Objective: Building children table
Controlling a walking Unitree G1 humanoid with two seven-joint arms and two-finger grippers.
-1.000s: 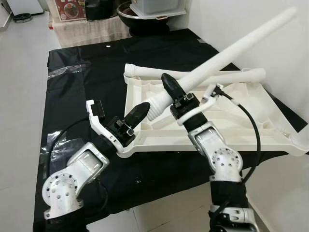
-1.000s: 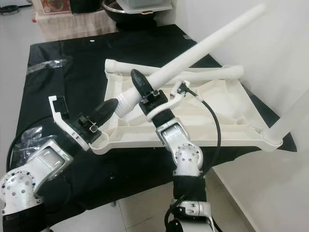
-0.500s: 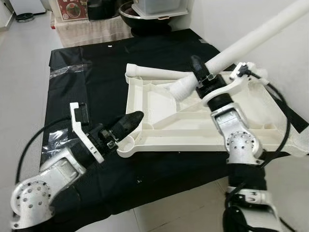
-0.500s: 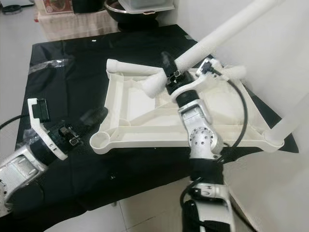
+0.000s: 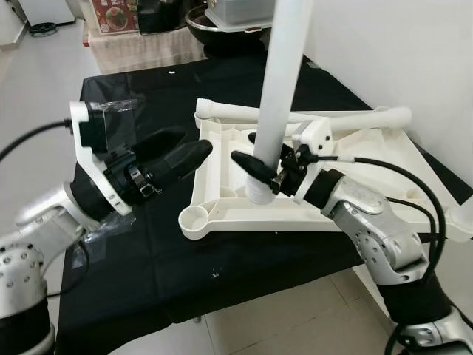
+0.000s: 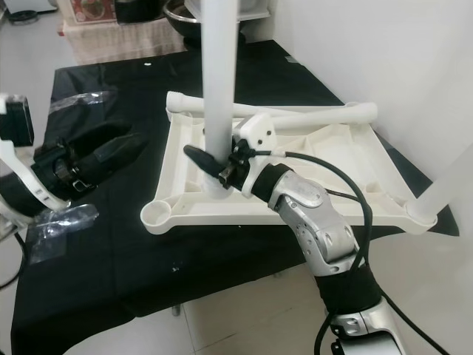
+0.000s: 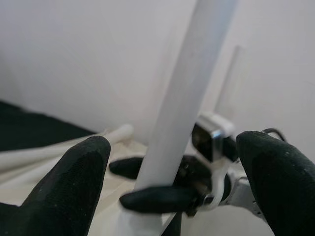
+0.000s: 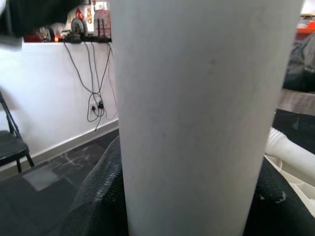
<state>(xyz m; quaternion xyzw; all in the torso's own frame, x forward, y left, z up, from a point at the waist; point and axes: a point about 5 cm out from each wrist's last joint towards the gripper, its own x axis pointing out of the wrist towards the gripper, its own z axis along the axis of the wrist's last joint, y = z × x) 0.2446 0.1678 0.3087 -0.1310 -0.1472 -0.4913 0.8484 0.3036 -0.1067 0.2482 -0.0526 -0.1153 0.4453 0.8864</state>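
White wall (image 5: 384, 52), pale tile floor (image 5: 37, 81), black mat (image 5: 148, 89).

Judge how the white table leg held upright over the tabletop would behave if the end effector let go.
The table leg is tall, narrow and gripped low by the right end effector, so it would probably topple. It looks like hollow plastic, likely light and stiff. Being round, it may roll across the tabletop.

— What kind of place is this?

— It looks like a room in a home. The floor (image 5: 29, 89) has pale tiles, and the wall (image 5: 384, 52) is plain white.

— What else shows it?

— A metal bowl (image 5: 222, 29) and a plastic box (image 5: 240, 11) stand on a cloth-covered stand (image 5: 140, 46). A folding chair (image 8: 12, 142) and loose cables (image 8: 93, 93) are by another wall.
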